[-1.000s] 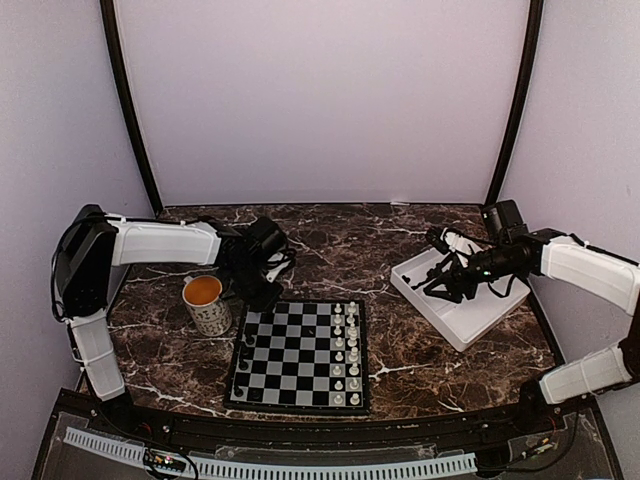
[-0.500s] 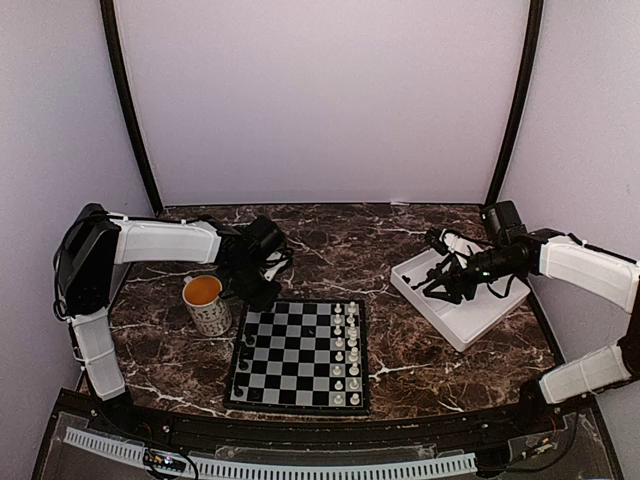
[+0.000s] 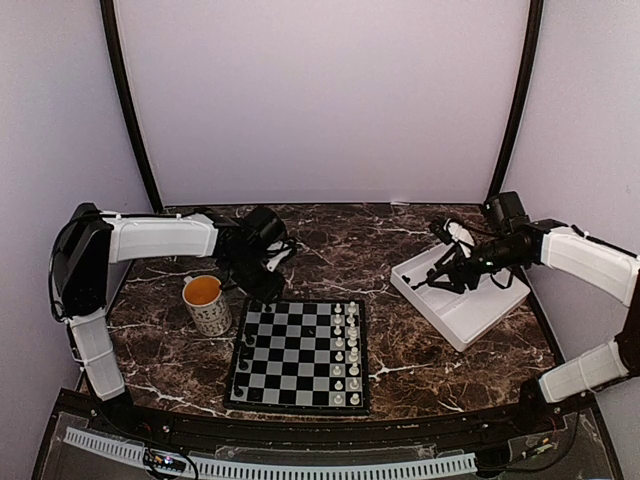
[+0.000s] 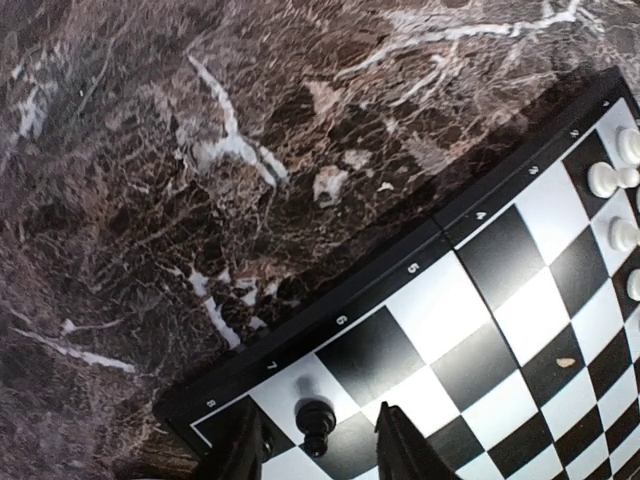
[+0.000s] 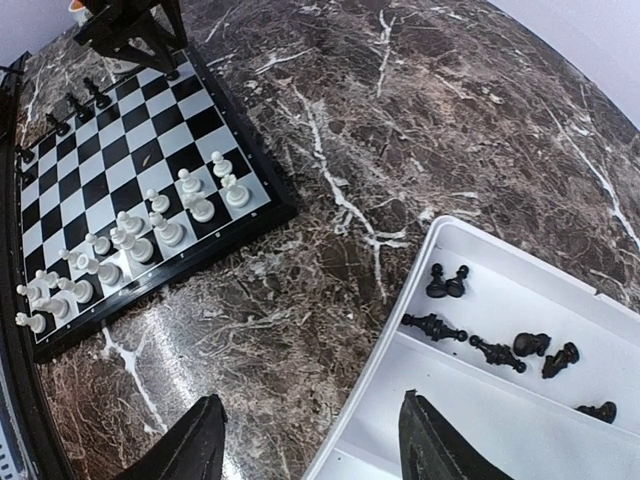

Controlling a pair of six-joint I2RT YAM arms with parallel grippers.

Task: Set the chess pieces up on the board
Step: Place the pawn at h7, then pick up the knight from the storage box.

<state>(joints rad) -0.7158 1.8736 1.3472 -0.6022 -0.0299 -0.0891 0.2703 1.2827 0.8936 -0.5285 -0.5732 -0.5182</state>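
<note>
Both spread: left fingers (image 4: 398, 448) straddle black pawn (image 4: 315, 425) near mug (image 3: 208, 303); right fingers (image 5: 435, 445) above tray (image 5: 398, 365) edge.

Evenly and softly lit from above in the overhead view, with a pale violet cast over the back wall (image 3: 320, 100). Only short, faint shadows beside the mug (image 3: 207, 303) and under the arms. Mild sheen on the dark marble table (image 3: 340, 250). Slightly soft and grainy, reducing the chess pieces (image 3: 351, 353) on the board (image 3: 290, 362) to specks. Crisper from the left wrist, with sharp white veining in the table and clear edge numbers on the board, yet blurred at the left fingers (image 4: 400, 450) along the bottom edge. Bright from the right wrist, the white tray (image 5: 560, 420) near washing out, lines bending slightly toward the corners, the right fingers (image 5: 195, 445) out of focus.
</note>
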